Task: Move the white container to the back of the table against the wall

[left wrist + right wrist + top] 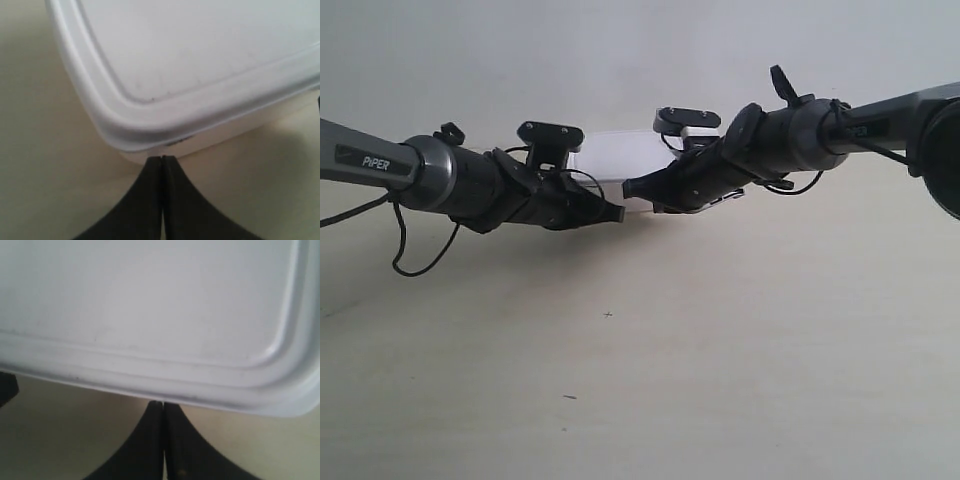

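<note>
The white container [620, 158] stands far back on the table [650, 380], close to the wall [620, 60]; the arms hide much of it. In the left wrist view my left gripper [162, 158] is shut, its tips touching the white container [200, 65] at a rounded corner, just under the lid rim. My right gripper [163, 403] is also shut, its tips against the white container [150, 305] under a long edge of the lid. In the exterior view, both shut grippers [617, 212] [630, 186] meet in front of the box.
The arm at the exterior view's left [380, 165] trails a loose black cable [420, 262] down to the table. The arm at the exterior view's right [880, 125] reaches in from the right edge. Tiny dark specks [608, 315] mark the tabletop.
</note>
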Action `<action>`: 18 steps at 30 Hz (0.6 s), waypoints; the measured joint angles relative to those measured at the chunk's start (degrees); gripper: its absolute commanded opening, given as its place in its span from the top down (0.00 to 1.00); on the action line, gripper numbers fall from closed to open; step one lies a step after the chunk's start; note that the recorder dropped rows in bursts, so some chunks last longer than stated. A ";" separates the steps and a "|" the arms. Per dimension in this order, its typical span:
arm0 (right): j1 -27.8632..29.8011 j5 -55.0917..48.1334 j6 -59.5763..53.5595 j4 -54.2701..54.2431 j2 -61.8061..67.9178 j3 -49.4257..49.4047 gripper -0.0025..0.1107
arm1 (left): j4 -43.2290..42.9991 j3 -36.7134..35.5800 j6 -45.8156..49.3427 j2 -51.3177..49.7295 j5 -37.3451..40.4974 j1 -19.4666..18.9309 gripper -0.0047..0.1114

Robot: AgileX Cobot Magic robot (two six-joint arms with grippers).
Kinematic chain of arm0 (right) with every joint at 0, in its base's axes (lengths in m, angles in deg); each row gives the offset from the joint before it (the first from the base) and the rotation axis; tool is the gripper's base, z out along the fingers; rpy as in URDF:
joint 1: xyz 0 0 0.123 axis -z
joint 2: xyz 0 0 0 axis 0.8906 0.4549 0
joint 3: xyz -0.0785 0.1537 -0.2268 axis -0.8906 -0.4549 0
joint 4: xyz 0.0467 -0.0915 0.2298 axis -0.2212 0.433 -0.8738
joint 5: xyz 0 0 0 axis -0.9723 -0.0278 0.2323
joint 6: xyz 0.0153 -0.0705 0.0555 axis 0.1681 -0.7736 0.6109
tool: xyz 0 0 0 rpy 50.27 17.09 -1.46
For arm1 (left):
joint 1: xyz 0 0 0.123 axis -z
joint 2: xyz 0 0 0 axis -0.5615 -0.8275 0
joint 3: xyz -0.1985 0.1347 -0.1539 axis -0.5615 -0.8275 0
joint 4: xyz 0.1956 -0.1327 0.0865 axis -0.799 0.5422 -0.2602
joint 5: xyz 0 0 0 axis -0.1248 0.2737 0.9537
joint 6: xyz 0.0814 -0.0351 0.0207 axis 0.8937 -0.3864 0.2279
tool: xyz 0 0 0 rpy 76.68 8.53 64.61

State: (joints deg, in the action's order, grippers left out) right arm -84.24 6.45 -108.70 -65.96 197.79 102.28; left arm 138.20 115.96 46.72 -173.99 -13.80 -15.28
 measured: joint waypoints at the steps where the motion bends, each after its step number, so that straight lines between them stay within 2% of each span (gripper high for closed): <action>1: 0.10 0.00 0.00 0.00 0.30 0.65 0.98 | 0.00 0.39 0.30 -0.30 0.00 0.00 0.96; 18: 1.72 0.75 0.00 0.00 3.72 6.63 0.98 | -1.18 7.70 1.19 -2.78 3.18 -2.46 0.96</action>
State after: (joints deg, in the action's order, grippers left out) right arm -82.52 7.20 -108.70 -65.96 201.51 108.90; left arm 137.02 123.66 47.91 -176.77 -10.63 -17.74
